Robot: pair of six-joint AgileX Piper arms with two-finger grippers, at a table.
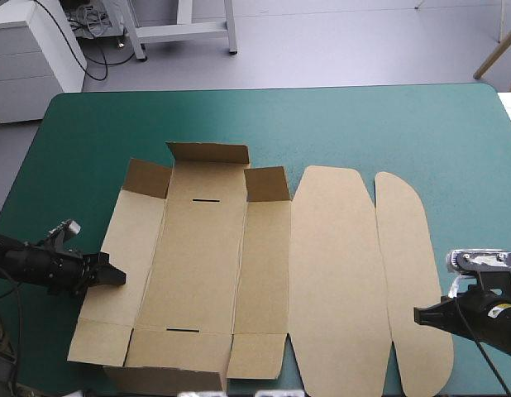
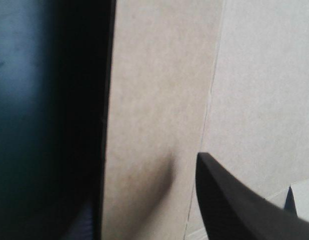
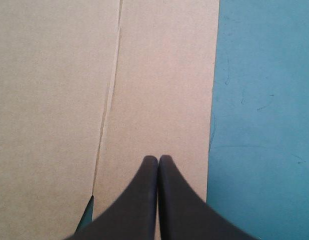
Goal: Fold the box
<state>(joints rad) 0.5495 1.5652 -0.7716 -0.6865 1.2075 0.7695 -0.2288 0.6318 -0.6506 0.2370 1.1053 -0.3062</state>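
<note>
The brown box (image 1: 198,265) lies as a flat cut sheet across most of the table's depth, and its three far flaps (image 1: 207,154) stand partly raised. The two rounded lid panels (image 1: 334,273) lie flat on the right. My left gripper (image 1: 115,276) is at the sheet's left edge. In the left wrist view it (image 2: 144,190) is open, one black finger (image 2: 234,210) over the board (image 2: 154,90) and the other lost in shadow. My right gripper (image 1: 418,315) is shut with its tip (image 3: 158,159) over the narrow outer lid panel (image 3: 164,90), near the middle of that panel's width.
Bare teal-green cover (image 1: 363,124) spans the far edge of the table, with strips left and right of the sheet (image 3: 264,100). The sheet's near flaps (image 1: 164,376) reach the table's front edge.
</note>
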